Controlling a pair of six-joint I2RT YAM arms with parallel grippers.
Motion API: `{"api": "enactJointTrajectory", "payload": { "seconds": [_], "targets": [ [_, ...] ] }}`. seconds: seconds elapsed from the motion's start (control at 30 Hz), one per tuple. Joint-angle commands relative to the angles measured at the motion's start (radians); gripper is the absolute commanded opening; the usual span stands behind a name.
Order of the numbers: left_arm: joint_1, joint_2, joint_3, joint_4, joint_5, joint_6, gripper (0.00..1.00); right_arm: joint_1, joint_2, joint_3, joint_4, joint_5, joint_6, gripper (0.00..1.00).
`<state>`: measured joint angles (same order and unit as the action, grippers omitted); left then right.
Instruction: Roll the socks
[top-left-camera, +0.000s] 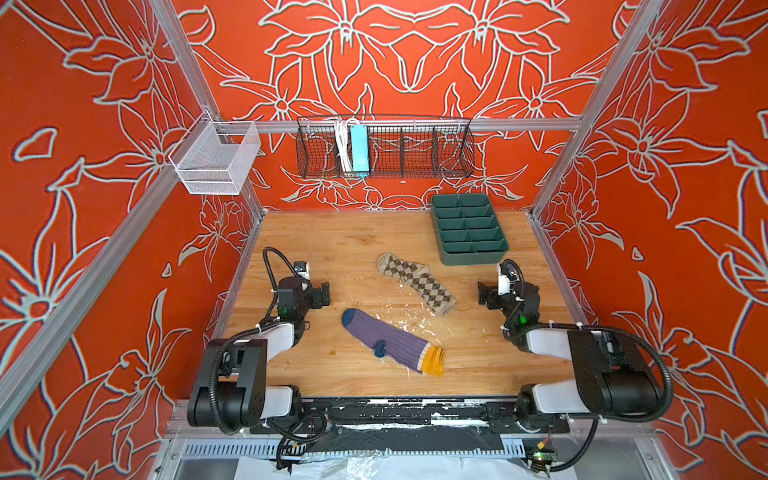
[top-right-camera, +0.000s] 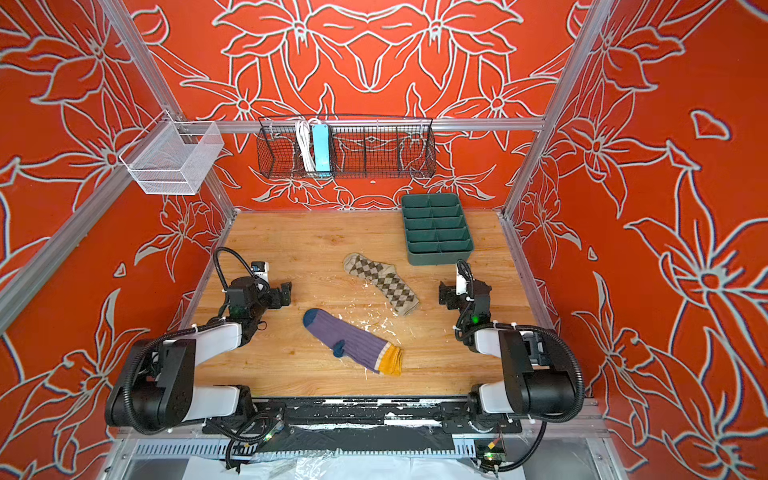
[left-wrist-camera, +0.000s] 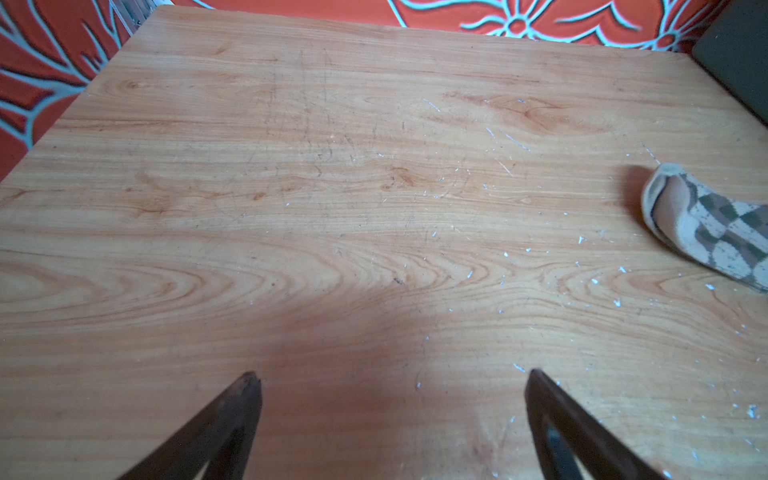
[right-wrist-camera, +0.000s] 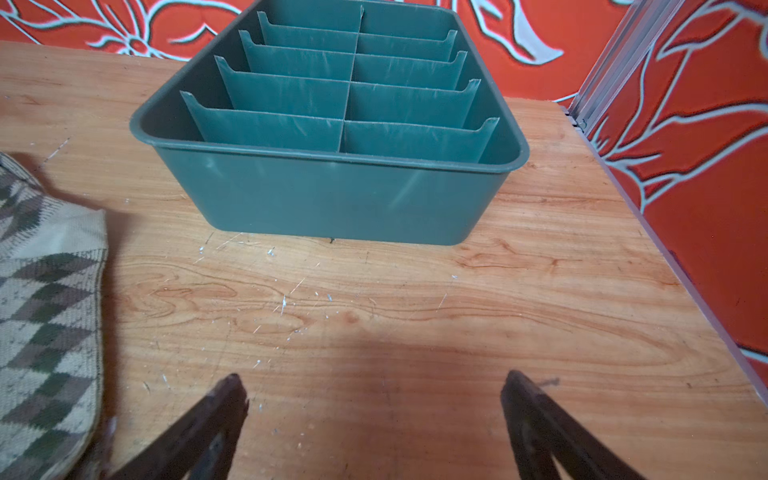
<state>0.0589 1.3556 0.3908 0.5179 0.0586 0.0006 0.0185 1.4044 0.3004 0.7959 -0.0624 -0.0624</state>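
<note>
Two socks lie flat on the wooden table (top-left-camera: 332, 245). The beige sock with brown-olive diamonds (top-left-camera: 415, 282) (top-right-camera: 381, 282) lies diagonally in the middle; its end shows in the left wrist view (left-wrist-camera: 706, 226), and part of it shows in the right wrist view (right-wrist-camera: 45, 307). The ribbed purple sock (top-left-camera: 388, 340) (top-right-camera: 351, 338) with navy toe and mustard cuff lies nearer the front. My left gripper (top-left-camera: 324, 293) (left-wrist-camera: 390, 378) hovers open over bare wood, left of both socks. My right gripper (top-left-camera: 482, 293) (right-wrist-camera: 372, 380) is open too, right of the beige sock. Neither holds anything.
A green divided tray (top-left-camera: 469, 228) (right-wrist-camera: 332, 195) stands at the back right, close ahead of the right gripper. A black wire basket (top-left-camera: 384, 147) hangs on the back rail and a white mesh basket (top-left-camera: 216, 160) on the left rail. White flecks litter the wood around the socks.
</note>
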Motion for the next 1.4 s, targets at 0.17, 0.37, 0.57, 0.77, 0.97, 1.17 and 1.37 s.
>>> {"api": "enactJointTrajectory", "payload": {
  "seconds": [0.17, 0.37, 0.57, 0.77, 0.97, 1.17, 1.37],
  "targets": [
    [0.003, -0.002, 0.002, 0.019, 0.010, 0.001, 0.97, -0.003, 0.004, 0.022, -0.003, 0.007, 0.021, 0.98],
    [0.003, -0.001, 0.002, 0.018, 0.010, 0.001, 0.97, -0.003, 0.004, 0.022, -0.003, 0.006, 0.021, 0.98],
    [0.003, -0.001, 0.002, 0.019, 0.010, 0.001, 0.97, -0.003, 0.002, 0.021, -0.003, 0.006, 0.021, 0.98],
    [0.003, -0.019, 0.010, 0.005, -0.009, -0.009, 0.97, -0.002, 0.001, 0.017, 0.002, 0.007, 0.022, 0.98],
    [0.004, -0.235, 0.185, -0.372, -0.035, -0.062, 0.97, -0.003, -0.252, 0.125, -0.373, -0.044, 0.031, 0.98],
    [0.005, -0.453, 0.309, -0.667, -0.071, -0.451, 0.97, -0.002, -0.635, 0.197, -0.769, 0.126, 0.563, 0.98],
    [0.010, -0.629, 0.222, -0.587, 0.247, -0.613, 0.97, -0.007, -0.901, 0.184, -0.859, -0.083, 0.630, 0.98]
  ]
}}
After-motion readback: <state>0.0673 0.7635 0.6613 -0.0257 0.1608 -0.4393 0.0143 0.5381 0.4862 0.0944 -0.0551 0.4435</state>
